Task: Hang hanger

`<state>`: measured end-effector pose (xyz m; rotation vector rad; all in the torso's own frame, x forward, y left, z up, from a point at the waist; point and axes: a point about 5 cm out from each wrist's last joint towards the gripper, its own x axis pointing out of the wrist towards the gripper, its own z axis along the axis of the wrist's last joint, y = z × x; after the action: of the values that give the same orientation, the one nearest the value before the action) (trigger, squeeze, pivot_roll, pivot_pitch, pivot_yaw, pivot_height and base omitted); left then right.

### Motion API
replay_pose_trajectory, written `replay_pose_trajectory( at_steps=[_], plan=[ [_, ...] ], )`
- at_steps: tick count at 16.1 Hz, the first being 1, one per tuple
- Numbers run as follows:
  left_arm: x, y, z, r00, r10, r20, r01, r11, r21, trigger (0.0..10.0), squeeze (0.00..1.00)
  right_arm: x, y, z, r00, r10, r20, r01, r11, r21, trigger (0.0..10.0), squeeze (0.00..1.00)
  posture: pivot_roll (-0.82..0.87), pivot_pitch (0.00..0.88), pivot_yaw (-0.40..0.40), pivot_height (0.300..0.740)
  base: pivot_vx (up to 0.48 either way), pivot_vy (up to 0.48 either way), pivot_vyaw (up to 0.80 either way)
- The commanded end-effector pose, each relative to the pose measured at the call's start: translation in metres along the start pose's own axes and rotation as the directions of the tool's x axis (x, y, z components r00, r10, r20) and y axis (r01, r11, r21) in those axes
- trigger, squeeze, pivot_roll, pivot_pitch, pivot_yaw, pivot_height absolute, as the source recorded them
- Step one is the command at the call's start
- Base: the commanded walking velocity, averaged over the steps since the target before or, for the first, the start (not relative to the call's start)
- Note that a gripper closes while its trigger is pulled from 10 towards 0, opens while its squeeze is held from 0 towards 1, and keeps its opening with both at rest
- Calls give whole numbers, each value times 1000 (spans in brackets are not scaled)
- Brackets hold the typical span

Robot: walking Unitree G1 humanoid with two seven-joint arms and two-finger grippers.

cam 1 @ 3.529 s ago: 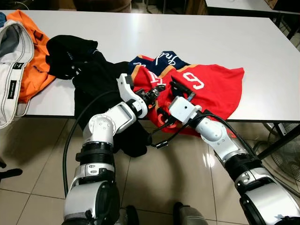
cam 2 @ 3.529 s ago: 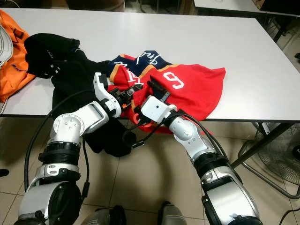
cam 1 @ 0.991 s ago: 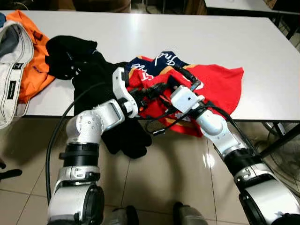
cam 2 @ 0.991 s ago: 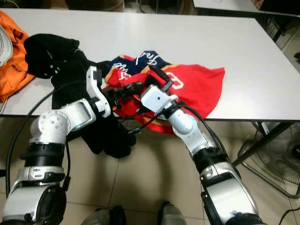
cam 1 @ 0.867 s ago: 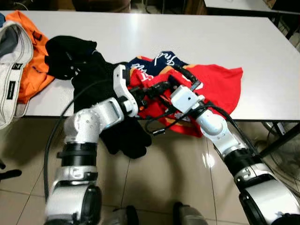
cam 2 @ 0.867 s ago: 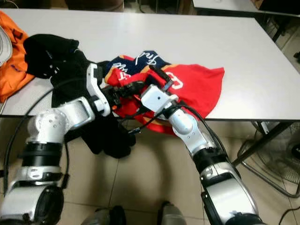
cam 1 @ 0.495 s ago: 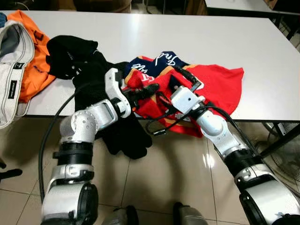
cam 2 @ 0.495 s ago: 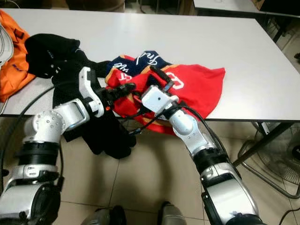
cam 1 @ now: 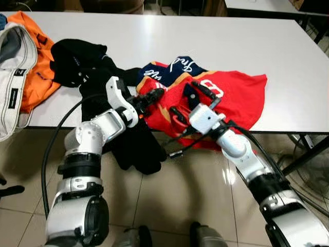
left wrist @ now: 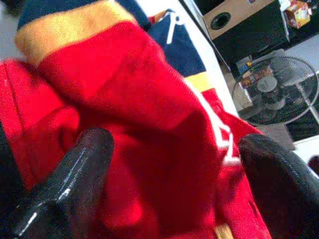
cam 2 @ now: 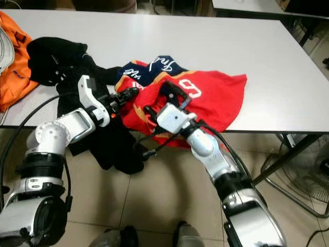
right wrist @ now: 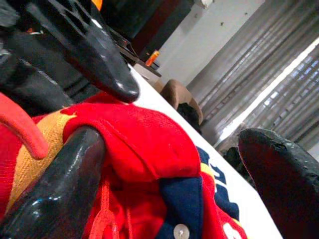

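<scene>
Left wrist view: red jersey [left wrist: 149,149] bunched between spread fingers [left wrist: 75,174].

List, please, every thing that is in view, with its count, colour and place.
Table: one, white, ahead of the robot.
Jersey: one, red with navy and yellow trim, at the table's near edge.
Hanger: one, red, near the right gripper, partly hidden.
Black garment: one, left of the jersey, hanging over the edge.
Orange garment: one, far left of the table.
White garment: one, beside the orange one.
Fan: one, on the floor, right.
Left gripper: open, at the jersey's left edge.
Right gripper: open, over the jersey.
</scene>
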<state>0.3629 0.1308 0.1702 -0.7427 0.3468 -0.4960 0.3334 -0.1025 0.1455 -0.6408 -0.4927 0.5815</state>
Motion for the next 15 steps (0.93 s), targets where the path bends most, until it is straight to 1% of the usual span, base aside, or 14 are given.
replay_pose_trajectory(
  at_steps=[1,2,3,5,6,7,8,9,10,11,12,13,14,15],
  plan=[
    [-1,3,3,1000,12,17,-13,996,83,10000,0,-4,1,0,1000,5,8,-5,1000,13,10000,0,-260,118,56,740,0,0,0],
    [-2,5,8,999,12,46,-19,991,136,10000,0,-8,3,-2,1000,12,-2,-12,1000,18,10000,0,-261,117,55,740,0,0,0],
    [-3,0,15,996,-16,85,1,984,175,10000,0,-11,5,-4,1000,20,-12,-20,1000,19,10000,0,-260,114,55,740,0,0,0],
    [-4,-25,28,978,-167,128,153,982,109,10000,0,-14,6,-7,999,28,-29,-27,999,18,10000,0,-262,108,53,740,0,0,0],
    [-5,-30,29,972,-200,127,189,978,94,10000,0,-15,6,-7,999,29,-32,-28,999,18,10000,0,-262,108,53,740,0,0,0],
    [-11,-47,33,950,-304,69,281,930,236,10000,0,-16,6,-8,999,34,-41,-34,999,17,10000,0,-261,103,50,740,0,0,0],
    [-13,-46,37,957,-284,59,244,898,367,10000,0,-16,6,-9,998,36,-43,-35,999,17,10000,0,-261,103,50,740,0,0,0],
    [-14,-38,42,977,-207,56,117,735,668,10000,0,-17,5,-9,998,37,-45,-36,999,17,10000,0,-258,98,47,740,0,0,0],
    [-15,-33,43,983,-176,60,58,599,799,10000,0,-17,5,-9,998,38,-45,-37,999,19,10000,0,-258,98,47,740,0,0,0],
    [-14,-24,38,989,-133,68,-10,394,919,10000,0,-16,5,-9,998,40,-45,-39,999,21,10000,0,-253,96,48,740,0,0,0],
    [-14,-13,25,997,-72,24,-9,205,979,10000,0,-15,5,-9,998,39,-44,-38,999,22,10000,0,-253,99,50,740,0,0,0],
    [-14,-8,20,999,-53,13,-6,132,991,10000,0,-14,5,-8,998,37,-43,-36,999,23,10000,0,-253,100,52,740,0,0,0],
    [-15,-6,14,997,-69,31,-34,-44,998,10000,0,-13,4,-8,999,32,-42,-31,999,24,10000,0,-254,103,53,740,0,0,0],
    [-15,-8,12,995,-94,38,-51,-133,990,10000,0,-13,4,-8,999,31,-42,-30,999,24,10000,0,-254,104,54,740,0,0,0]
  ],
)
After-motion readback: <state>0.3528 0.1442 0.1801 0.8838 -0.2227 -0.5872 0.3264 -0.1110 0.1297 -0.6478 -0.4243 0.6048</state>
